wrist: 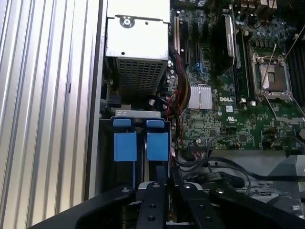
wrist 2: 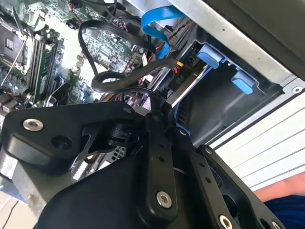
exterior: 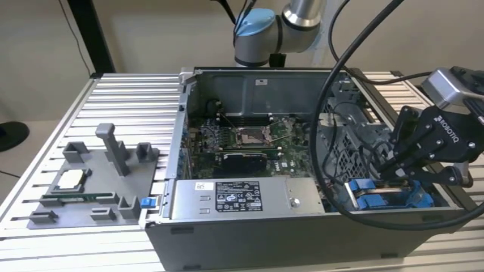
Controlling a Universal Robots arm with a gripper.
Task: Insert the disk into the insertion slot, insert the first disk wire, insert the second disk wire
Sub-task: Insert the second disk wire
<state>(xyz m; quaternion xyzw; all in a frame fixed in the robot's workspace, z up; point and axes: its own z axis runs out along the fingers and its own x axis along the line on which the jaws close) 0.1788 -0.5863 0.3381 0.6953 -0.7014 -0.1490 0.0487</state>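
Gripper (wrist 2: 159,102): black linkage closest to the lens in both wrist views, fingers drawn together and pinching a black cable (wrist 2: 124,78) at their tips — clenched on it, just beside the bay.
Gripper in the exterior view (exterior: 397,177): hanging over the corner of the computer case (exterior: 302,238) at the exterior view's right, tips down at the blue plastic.
Black cable: loops from the fingertips back over the motherboard (wrist: 228,90), its plug end hidden behind the fingers.
Insertion slot (wrist: 141,138): grey metal bay with two blue tabs side by side, next to the case wall, between the gripper and the power supply (wrist: 138,45).
Disk: cannot tell whether it sits in the bay — the blue carrier parts (exterior: 378,195) cover what lies beneath.
Blue flat cable (wrist 2: 159,28): curves above the bay, near the black cable.
Grey fixture tray (exterior: 90,187): on the ribbed table (exterior: 45,141), close beside the case, at the exterior view's left.
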